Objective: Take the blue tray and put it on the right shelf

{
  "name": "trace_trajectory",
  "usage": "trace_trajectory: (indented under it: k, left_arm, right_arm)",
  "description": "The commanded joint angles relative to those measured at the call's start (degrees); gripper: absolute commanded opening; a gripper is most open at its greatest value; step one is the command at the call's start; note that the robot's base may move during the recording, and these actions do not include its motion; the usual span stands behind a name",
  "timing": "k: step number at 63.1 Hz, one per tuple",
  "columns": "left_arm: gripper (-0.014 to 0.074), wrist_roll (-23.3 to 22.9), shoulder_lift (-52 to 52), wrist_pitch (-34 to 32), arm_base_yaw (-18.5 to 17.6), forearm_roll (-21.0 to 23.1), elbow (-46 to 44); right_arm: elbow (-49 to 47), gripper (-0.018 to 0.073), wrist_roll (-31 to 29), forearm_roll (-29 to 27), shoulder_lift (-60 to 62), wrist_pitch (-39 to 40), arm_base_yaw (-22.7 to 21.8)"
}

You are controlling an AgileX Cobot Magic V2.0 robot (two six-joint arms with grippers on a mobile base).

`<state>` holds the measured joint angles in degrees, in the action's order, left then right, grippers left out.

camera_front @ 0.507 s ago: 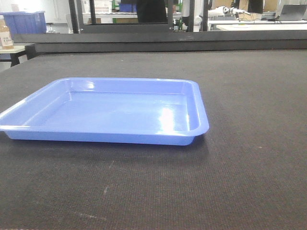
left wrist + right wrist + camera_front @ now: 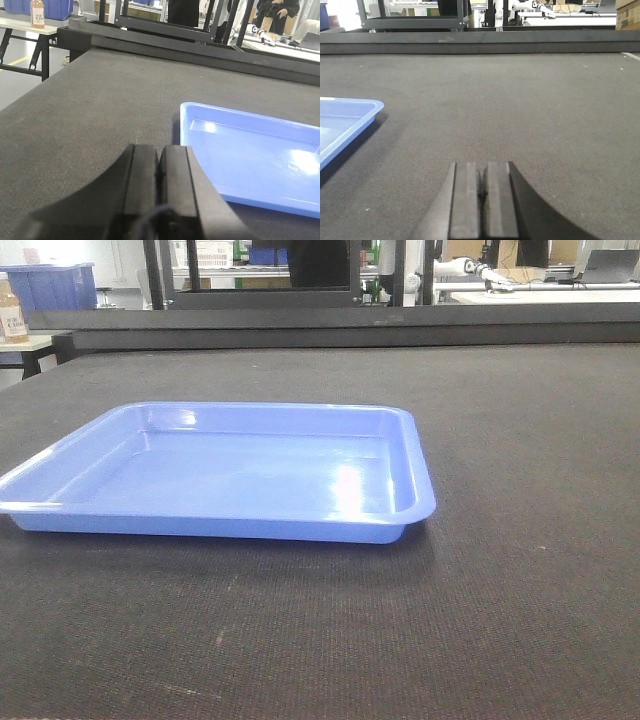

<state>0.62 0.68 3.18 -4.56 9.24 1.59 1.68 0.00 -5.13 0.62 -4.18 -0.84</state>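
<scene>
Far left in the front view, a bottle [image 2: 12,310] is cut by the frame edge, its label unreadable, with a dark blue bin [image 2: 55,285] behind it. The blue tray [image 2: 230,480] lies flat and empty on the dark mat [image 2: 520,440], left of centre. Its left corner reaches the frame edge. From the left wrist its right end runs out of frame; from the right wrist only one corner shows. Open mat all round, widest to the right. A black rail [image 2: 350,338] bounds the far edge. Left gripper [image 2: 159,165]: fingers pressed together, holding nothing, tray just right and beyond. Right gripper [image 2: 482,185]: closed too, empty, tray well off to its left.
</scene>
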Motion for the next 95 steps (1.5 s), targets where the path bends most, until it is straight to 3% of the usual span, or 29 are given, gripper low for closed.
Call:
trace_trajectory:
  k: [1, 10, 18, 21, 30, 34, 42, 52, 57, 61, 68, 73, 80, 88, 95]
  left_arm:
    - [-0.0048, 0.07, 0.86, -5.37, 0.27, 0.53, 1.75]
    - [-0.0048, 0.07, 0.86, -5.37, 0.27, 0.53, 1.75]
    - [-0.0048, -0.03, 0.47, -9.01, 0.27, 1.47, 0.21]
    - [-0.0048, -0.03, -0.2, -7.33, 0.27, 2.86, -2.3]
    - [-0.0048, -0.03, -6.16, 3.0, 0.27, 1.49, -15.23]
    - [-0.0046, -0.03, -10.06, 8.96, 0.27, -0.41, -21.46]
    - [0.0022, -0.03, -18.61, 16.64, 0.27, -0.42, -31.54]
    - [0.0271, -0.03, -28.75, 21.16, 0.0, 0.25, -39.1]
    - [0.042, 0.19, -33.26, 23.55, -1.63, -0.12, -42.74]
    - [0.0481, 2.1, -37.0, 26.51, -3.43, -0.12, -46.27]
    - [0.0483, 9.62, -43.19, 30.11, -7.11, 0.65, -52.55]
    - [0.0483, 9.47, -47.86, 33.13, -8.42, 0.65, -57.11]
    - [0.0483, 8.95, -55.82, 42.28, -8.37, 0.23, -63.72]
    - [0.0483, 8.7, -65.35, 48.14, -8.37, -0.77, -69.69]
    - [0.0483, 4.54, -72.27, 50.7, -8.37, -6.48, -73.57]
  right_arm:
    - [-1.34, 0.0017, -0.55, -0.19, 1.14, 5.41, 0.07]
    - [-1.34, 0.0017, -0.55, -0.19, 1.14, 6.0, 0.07]
    - [-2.19, 0.0017, 0.0, -0.44, 1.14, 12.36, 0.07]
    - [-4.16, 0.0017, 0.0, -1.22, 1.14, 11.65, 0.07]
    - [-15.39, 0.0034, 0.0, -1.31, -0.52, 1.68, 0.07]
    - [-20.24, 0.0089, 0.0, -1.31, -2.81, -0.76, 0.07]
    - [-27.64, 0.0303, 0.0, -1.31, -10.17, -0.9, 0.07]
    - [-33.77, 0.0521, 0.0, -1.31, -21.79, -3.66, 0.55]
    - [-37.54, 0.0545, 0.0, -2.46, -27.22, -5.63, 3.76]
    - [-41.99, 0.0545, 0.0, -4.93, -32.3, -9.65, 7.45]
    - [-51.42, 0.0545, 0.0, -7.27, -42.52, -18.49, 14.78]
    - [-58.34, 0.0545, 0.0, -7.33, -50.25, -23.88, 20.08]
    - [-68.33, 0.0531, 2.27, -7.27, -61.77, -30.97, 26.15]
    - [-77.54, 0.0515, 5.45, -7.12, -73.88, -38.28, 28.71]
    - [-85.1, 0.0515, 10.47, -4.33, -84.02, -45.95, 28.9]
